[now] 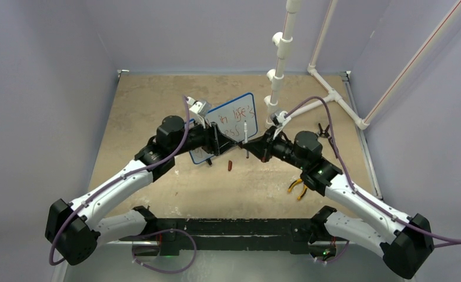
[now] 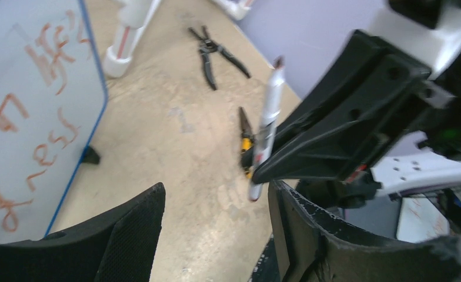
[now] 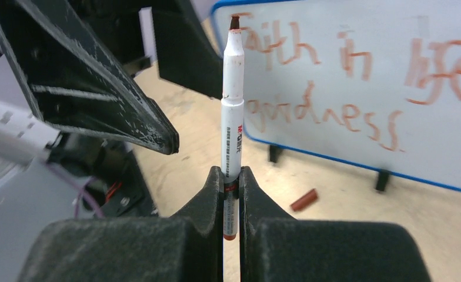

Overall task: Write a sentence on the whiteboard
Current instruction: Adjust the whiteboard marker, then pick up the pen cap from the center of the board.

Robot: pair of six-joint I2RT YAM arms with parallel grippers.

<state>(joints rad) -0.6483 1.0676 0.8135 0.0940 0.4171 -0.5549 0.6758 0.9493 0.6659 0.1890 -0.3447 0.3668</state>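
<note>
Marker sits clamped low in the right gripper, bare tip up; left gripper gapes alongside. Whiteboard bearing the sentence stands just beyond: a nudge could smear it.

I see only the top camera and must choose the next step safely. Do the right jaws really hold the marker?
Observer: Yes. In the right wrist view, the right jaws are shut on the lower barrel of the marker, which stands upright.
Operator: Is its tip covered?
Observer: No, the tip is bare. The red cap lies on the table near the feet of the board.
Operator: And the left jaws?
Observer: Open, and they grip nothing.
</note>
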